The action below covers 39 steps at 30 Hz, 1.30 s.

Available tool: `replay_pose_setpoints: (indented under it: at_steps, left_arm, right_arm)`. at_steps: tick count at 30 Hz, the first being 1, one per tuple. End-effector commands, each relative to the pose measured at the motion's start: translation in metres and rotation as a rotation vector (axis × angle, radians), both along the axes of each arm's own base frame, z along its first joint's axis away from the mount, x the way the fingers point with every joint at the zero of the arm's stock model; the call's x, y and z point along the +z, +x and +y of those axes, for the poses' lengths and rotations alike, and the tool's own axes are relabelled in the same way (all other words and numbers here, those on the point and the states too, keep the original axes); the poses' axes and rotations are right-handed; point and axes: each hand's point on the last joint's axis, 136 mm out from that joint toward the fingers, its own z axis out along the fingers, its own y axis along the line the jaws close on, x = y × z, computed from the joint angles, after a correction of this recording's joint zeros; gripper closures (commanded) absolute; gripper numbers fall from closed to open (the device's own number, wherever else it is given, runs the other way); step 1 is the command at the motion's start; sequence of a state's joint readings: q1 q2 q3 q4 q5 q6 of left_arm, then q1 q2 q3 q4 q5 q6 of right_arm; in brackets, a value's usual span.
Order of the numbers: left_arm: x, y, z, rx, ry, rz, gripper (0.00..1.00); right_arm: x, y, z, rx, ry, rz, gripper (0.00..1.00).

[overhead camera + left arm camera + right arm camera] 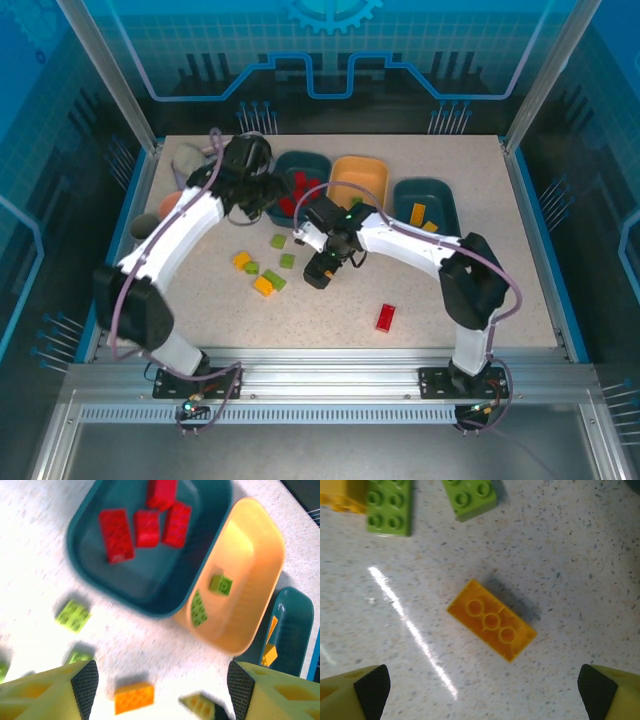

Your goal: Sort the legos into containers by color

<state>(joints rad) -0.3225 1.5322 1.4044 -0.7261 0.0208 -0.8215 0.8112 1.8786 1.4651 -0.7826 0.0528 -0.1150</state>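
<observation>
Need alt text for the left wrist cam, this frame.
Seen from above, a dark teal tub holds four red bricks, beside a yellow-orange tub with two green bricks; a second teal tub with orange bricks sits at the right edge. Loose bricks, green and orange, lie on the speckled table by the open left gripper.

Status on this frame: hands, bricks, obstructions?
Left hand open, empty, near red-filled teal tub. Right hand open over upturned orange brick. Nothing blocking it.
</observation>
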Motion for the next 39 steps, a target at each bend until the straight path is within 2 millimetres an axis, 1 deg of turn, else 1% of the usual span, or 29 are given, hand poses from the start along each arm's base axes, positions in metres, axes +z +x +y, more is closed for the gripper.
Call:
replay_pose_setpoints:
  at_steps: [1,3,5,7,10,13,15,19,24,27,29,30,33,34,36,38,39]
  left_arm:
    - [-0.032,-0.045,0.016,0.085,-0.031,0.092,0.27]
    - [-0.036,-0.071,0.025,0.101,-0.038,0.099,0.27]
    - [-0.039,-0.090,0.031,0.108,-0.040,0.108,0.27]
    - [-0.039,-0.104,0.035,0.109,-0.043,0.112,0.27]
    - [-0.038,-0.116,0.040,0.112,-0.041,0.115,0.27]
    - [-0.034,-0.120,0.040,0.107,-0.052,0.101,0.27]
    - [-0.033,-0.122,0.038,0.097,-0.065,0.097,0.27]
    - [-0.029,-0.128,0.037,0.080,-0.079,0.084,0.27]
    - [-0.028,-0.135,0.036,0.072,-0.096,0.085,0.27]
    - [-0.027,-0.137,0.035,0.066,-0.101,0.081,0.27]
    - [-0.027,-0.137,0.033,0.053,-0.110,0.077,0.27]
    - [-0.028,-0.138,0.032,0.042,-0.114,0.079,0.27]
    - [-0.029,-0.136,0.021,-0.001,-0.159,0.070,0.27]
    - [-0.028,-0.134,0.015,-0.022,-0.176,0.066,0.27]
    - [-0.028,-0.131,0.005,-0.062,-0.190,0.061,0.27]
    - [-0.027,-0.127,-0.007,-0.110,-0.187,0.060,0.26]
    - [-0.028,-0.125,-0.014,-0.136,-0.183,0.061,0.26]
  right_arm:
    - [-0.013,-0.002,-0.007,0.043,-0.141,-0.016,0.00]
    - [-0.025,-0.003,-0.009,0.053,-0.188,-0.005,0.00]
    - [-0.035,-0.004,-0.010,0.057,-0.215,0.010,0.00]
    - [-0.042,-0.003,-0.011,0.063,-0.244,0.004,0.00]
    - [-0.049,0.007,-0.011,0.039,-0.286,-0.022,0.00]
    - [-0.052,0.014,-0.002,0.025,-0.274,-0.029,0.01]
    - [-0.057,0.018,0.002,0.006,-0.267,-0.014,0.04]
    - [-0.068,0.022,0.006,-0.021,-0.266,0.032,0.18]
    - [-0.071,0.024,0.006,-0.057,-0.245,0.063,0.42]
    - [-0.072,0.022,0.004,-0.076,-0.236,0.083,0.56]
    - [-0.068,0.020,0.002,-0.092,-0.222,0.082,0.67]
    - [-0.064,0.020,0.002,-0.103,-0.212,0.077,0.70]
    - [-0.037,0.025,-0.004,-0.178,-0.142,0.045,0.74]
    - [-0.023,0.029,-0.011,-0.224,-0.107,0.029,0.75]
    - [0.004,0.039,-0.032,-0.337,-0.056,-0.014,0.75]
    - [0.028,0.050,-0.068,-0.485,-0.009,-0.053,0.75]
    - [0.035,0.055,-0.088,-0.561,0.009,-0.062,0.75]
